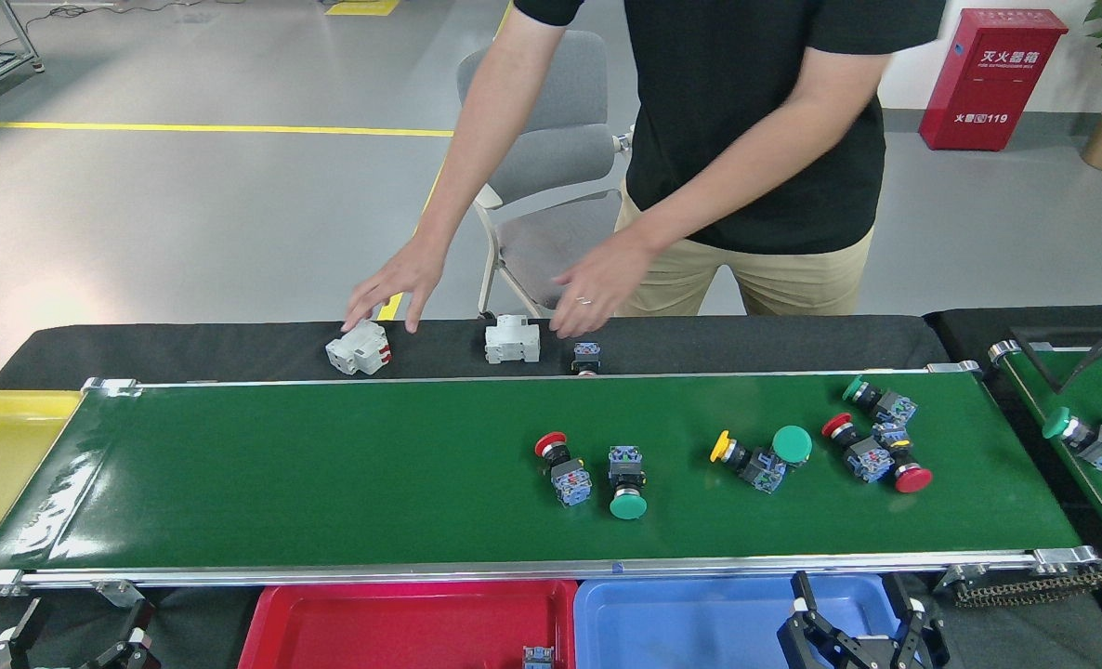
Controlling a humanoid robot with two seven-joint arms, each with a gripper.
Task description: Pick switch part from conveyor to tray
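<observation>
Free room and obstacles over the conveyor [328, 474]

The left half of the belt is left bare, so open passage is offered there. The right half is crowded by push-button switches: a pair near the middle [590, 472], a cluster [763, 457] beside it and another [876, 437] farther right, with narrow gaps between. The far edge is blocked by a person's hands [393, 283] over white breakers [360, 347] on the bench [746, 344]. The red tray [402, 623] is nearly unoccupied.

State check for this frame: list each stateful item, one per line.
conveyor: loaded, seven push-button switch parts on the belt.
red tray: one small part at its right edge.
blue tray: nothing visible inside.
right end effector: open, holding nothing.
left end effector: open, holding nothing.
</observation>
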